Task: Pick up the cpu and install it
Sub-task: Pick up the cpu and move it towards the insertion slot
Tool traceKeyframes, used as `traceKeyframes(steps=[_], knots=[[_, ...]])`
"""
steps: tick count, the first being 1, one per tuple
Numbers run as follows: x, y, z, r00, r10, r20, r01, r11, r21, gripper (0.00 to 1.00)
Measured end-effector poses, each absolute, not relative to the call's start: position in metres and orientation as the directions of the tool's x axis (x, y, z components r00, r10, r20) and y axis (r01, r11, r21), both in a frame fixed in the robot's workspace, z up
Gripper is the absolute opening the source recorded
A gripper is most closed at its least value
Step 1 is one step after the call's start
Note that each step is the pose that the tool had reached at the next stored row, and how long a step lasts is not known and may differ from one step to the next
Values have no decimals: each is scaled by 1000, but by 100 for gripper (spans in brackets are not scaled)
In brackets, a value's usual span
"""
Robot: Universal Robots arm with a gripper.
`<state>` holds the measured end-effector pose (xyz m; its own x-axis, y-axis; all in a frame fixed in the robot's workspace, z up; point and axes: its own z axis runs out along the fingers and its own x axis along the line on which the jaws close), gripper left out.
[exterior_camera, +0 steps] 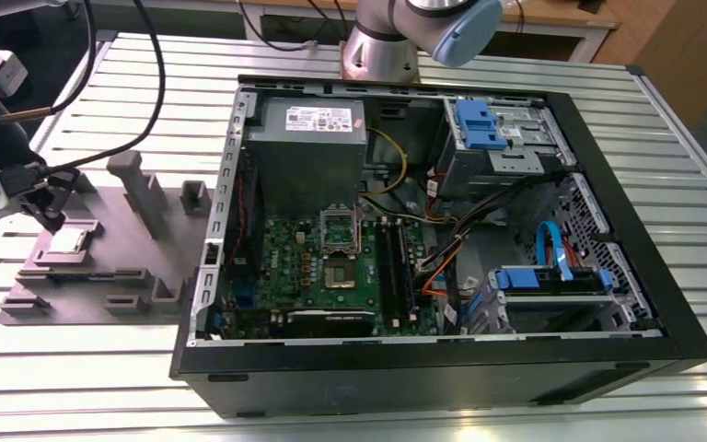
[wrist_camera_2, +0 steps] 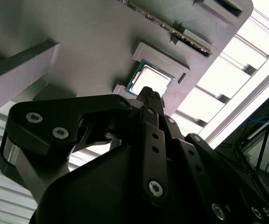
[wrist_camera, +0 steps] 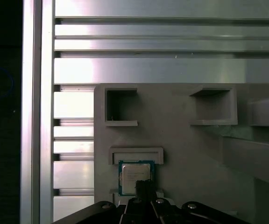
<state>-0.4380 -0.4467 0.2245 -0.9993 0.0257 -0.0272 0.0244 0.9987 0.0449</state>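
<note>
Over the matte grey plastic fixture (wrist_camera: 186, 154) on the ribbed aluminium counter (wrist_camera: 148, 65), the black tool (wrist_camera: 144, 187) hovers clenched and empty, close above the cpu (wrist_camera: 133, 173), a silvery square seated in its recess.

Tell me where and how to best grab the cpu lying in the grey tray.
The cpu lies flat in a recess of the grey tray, with raised lips against two of its edges. It is probably best to come straight down and grip the other two edges, which look open.
</note>
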Motion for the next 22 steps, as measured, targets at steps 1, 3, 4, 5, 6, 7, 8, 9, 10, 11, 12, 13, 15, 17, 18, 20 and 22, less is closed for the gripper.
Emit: traceKeyframes(steps=[1,3,4,5,6,7,8,9,10,11,12,13,15,17,18,20,22], knots=[[-438,-447,224,-999,26,-27,24,999,45,10],[-438,-447,224,-999,26,-27,24,999,45,10],[-438,-447,224,-999,26,-27,24,999,45,10],[-438,-447,224,-999,26,-27,24,999,45,10],[-438,-447,224,-999,26,-27,24,999,45,10],[-438,-447,223,-999,26,-28,24,999,45,10],[-438,-447,223,-999,26,-28,24,999,45,10],[-438,-447,222,-999,26,-27,24,999,45,10],[-438,-447,220,-999,26,-27,24,999,45,10],[-438,-447,218,-999,26,-27,24,999,45,10],[-438,-447,217,-999,26,-27,24,999,45,10],[-438,-447,215,-999,26,-27,24,999,45,10],[-438,-447,213,-999,26,-27,24,999,45,10],[-438,-447,211,-999,26,-27,24,999,45,10],[-438,-447,210,-999,26,-27,24,999,45,10],[-438,-447,210,-999,26,-27,24,999,44,10],[-438,-447,210,-999,26,-27,24,999,44,10]])
